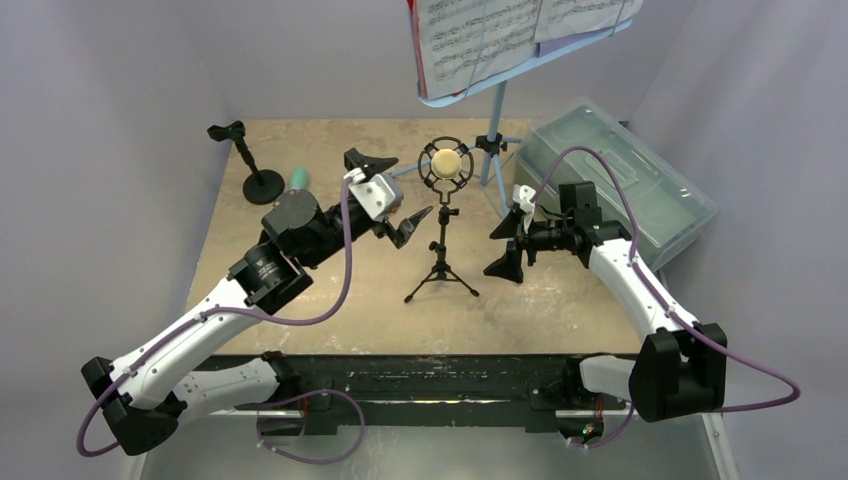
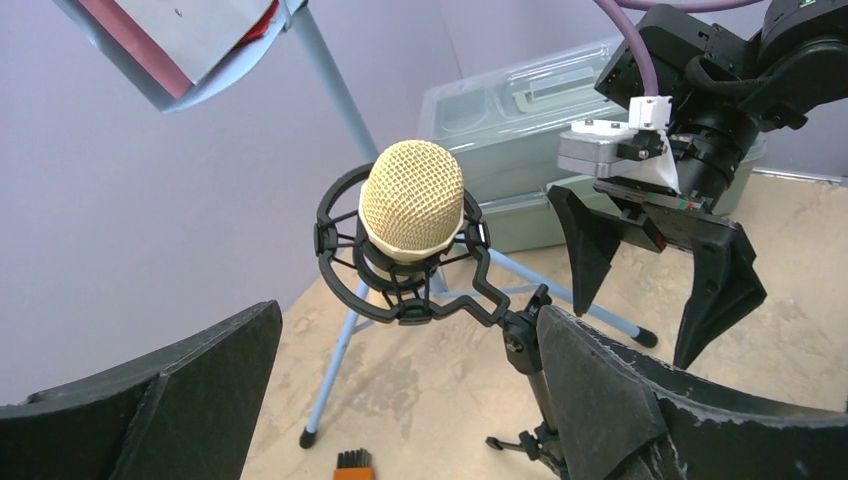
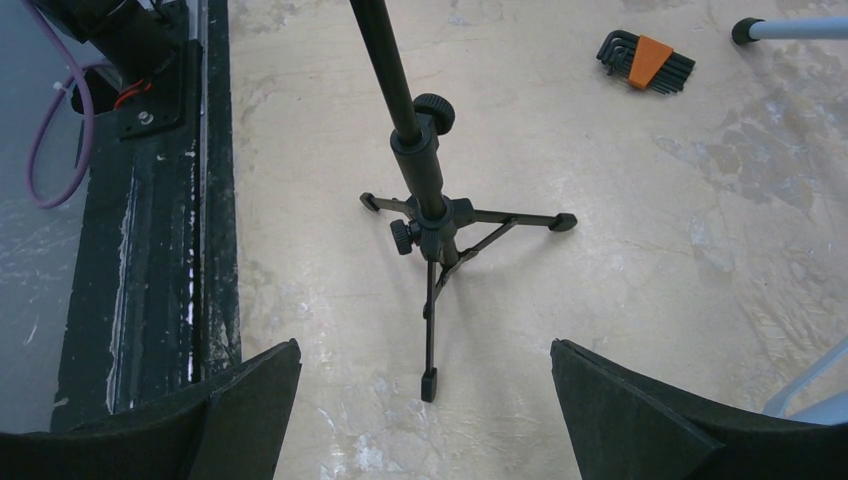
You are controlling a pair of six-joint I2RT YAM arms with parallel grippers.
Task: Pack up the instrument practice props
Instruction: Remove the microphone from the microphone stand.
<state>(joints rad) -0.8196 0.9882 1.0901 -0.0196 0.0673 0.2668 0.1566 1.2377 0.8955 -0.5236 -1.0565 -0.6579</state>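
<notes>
A beige microphone [image 1: 445, 162] [image 2: 412, 200] sits in a black shock mount on a black tripod [image 1: 441, 270] [image 3: 435, 215] at mid-table. My left gripper [image 1: 405, 190] [image 2: 408, 330] is open just left of it, at head height, holding nothing. From the right, my right gripper [image 1: 490, 253] [image 3: 425, 345] faces the tripod's legs, open and empty. Behind stands the light-blue music rack [image 1: 495, 130] [image 2: 180, 50] with white sheets [image 1: 490, 30]. A teal microphone [image 1: 298, 178] lies half hidden behind my left arm, beside the round-base pole [image 1: 255, 165].
A translucent grey-green box [image 1: 620, 180] [image 2: 520, 130] stands closed at the back right. An orange hex-key set [image 3: 645, 60] [image 2: 352, 465] lies on the table near a rack leg [image 3: 745, 30]. The black mounting rail [image 3: 150, 250] runs along the near edge.
</notes>
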